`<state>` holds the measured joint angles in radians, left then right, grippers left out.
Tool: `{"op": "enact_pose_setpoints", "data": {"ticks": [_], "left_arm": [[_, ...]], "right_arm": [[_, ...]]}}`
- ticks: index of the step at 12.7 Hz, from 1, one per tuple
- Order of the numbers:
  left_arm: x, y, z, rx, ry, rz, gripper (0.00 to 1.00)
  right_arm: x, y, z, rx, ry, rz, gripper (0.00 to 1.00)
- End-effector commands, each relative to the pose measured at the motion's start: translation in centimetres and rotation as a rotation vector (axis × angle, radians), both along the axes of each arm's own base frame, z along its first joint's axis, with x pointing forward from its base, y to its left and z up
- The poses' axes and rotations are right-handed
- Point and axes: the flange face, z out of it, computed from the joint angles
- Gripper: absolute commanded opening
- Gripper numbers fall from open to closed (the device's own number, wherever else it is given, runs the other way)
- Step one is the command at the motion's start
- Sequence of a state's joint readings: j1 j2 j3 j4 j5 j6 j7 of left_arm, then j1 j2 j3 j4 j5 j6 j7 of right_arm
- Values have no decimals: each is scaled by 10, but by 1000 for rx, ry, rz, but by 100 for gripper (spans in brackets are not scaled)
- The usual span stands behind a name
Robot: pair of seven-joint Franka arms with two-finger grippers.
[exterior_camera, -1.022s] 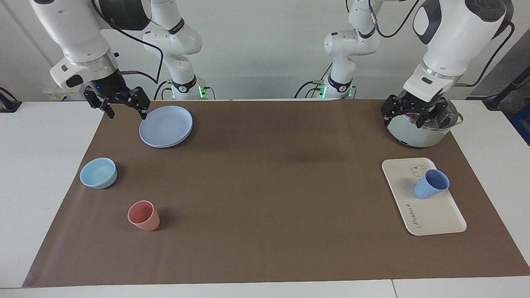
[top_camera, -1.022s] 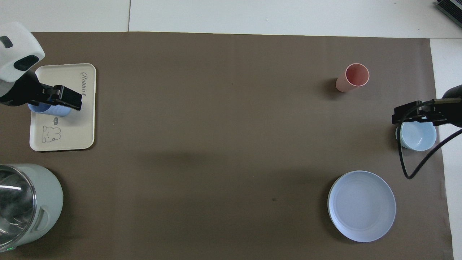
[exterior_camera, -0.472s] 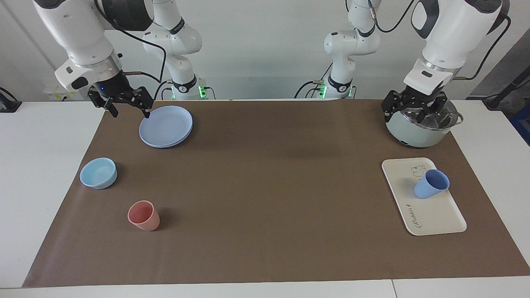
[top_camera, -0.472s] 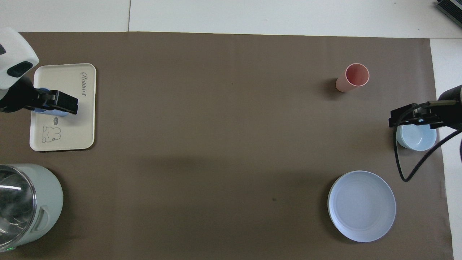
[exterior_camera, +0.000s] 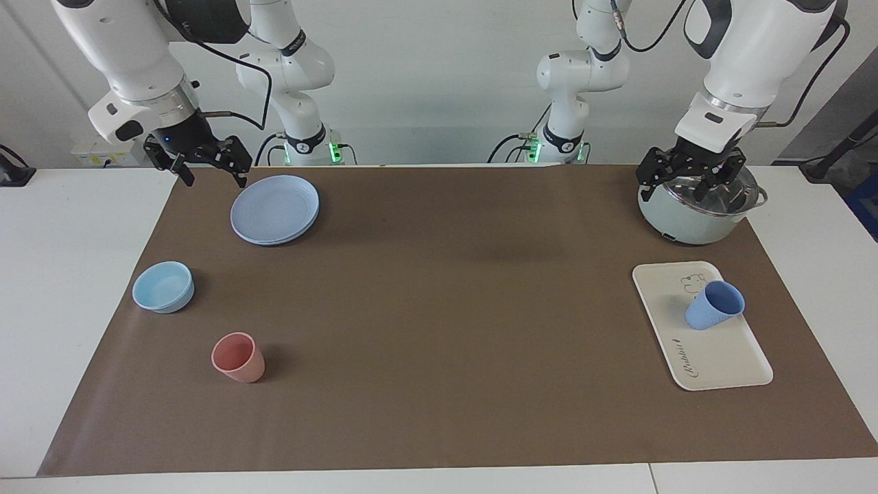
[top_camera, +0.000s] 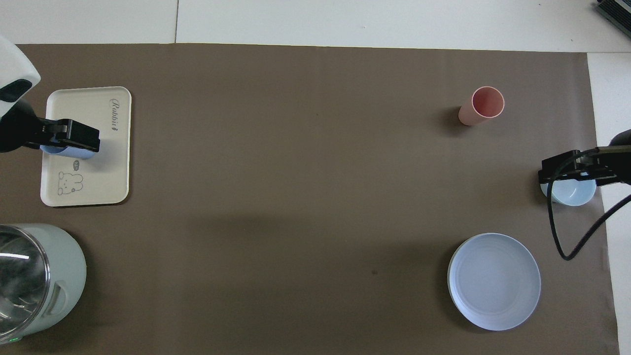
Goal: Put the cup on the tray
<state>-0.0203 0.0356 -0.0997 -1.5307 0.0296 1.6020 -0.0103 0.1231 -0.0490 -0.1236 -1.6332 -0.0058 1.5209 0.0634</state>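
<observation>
**Cup stands on tray, both grippers raised and empty**

While both arms hang high at the top of the facing view, the cup point(exterior_camera: 714, 306) stands upright on the tray point(exterior_camera: 720, 357), at the lower right of this view, beside the bear drawing. The tray lies flat at the left arm's end of the table, with the pot point(exterior_camera: 696, 209) nearer to the robots.

The left gripper point(exterior_camera: 689, 186) hovers high up near the tray, its fingers spread apart and holding nothing. The right gripper point(exterior_camera: 208, 167) hovers at the upper left, high above the mat near the bowl; its fingers are also spread and empty.

At the lower left stand the bowl point(exterior_camera: 163, 287) and the pink cup point(exterior_camera: 238, 357), well apart from the tray.
</observation>
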Motion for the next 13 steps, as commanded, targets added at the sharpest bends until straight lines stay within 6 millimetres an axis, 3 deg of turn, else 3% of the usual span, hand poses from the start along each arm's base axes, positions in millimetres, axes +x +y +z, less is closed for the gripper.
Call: {"op": "enact_pose_setpoints", "data": {"ticks": [1, 13], "left_arm": [[-9, 5, 1, 19, -4, 13, 100], [-11, 4, 1, 20, 0, 5, 100]], "right_arm": [[-9, -1, 3, 6, 8, 0, 100], [-10, -1, 2, -3, 15, 0, 100]]}}
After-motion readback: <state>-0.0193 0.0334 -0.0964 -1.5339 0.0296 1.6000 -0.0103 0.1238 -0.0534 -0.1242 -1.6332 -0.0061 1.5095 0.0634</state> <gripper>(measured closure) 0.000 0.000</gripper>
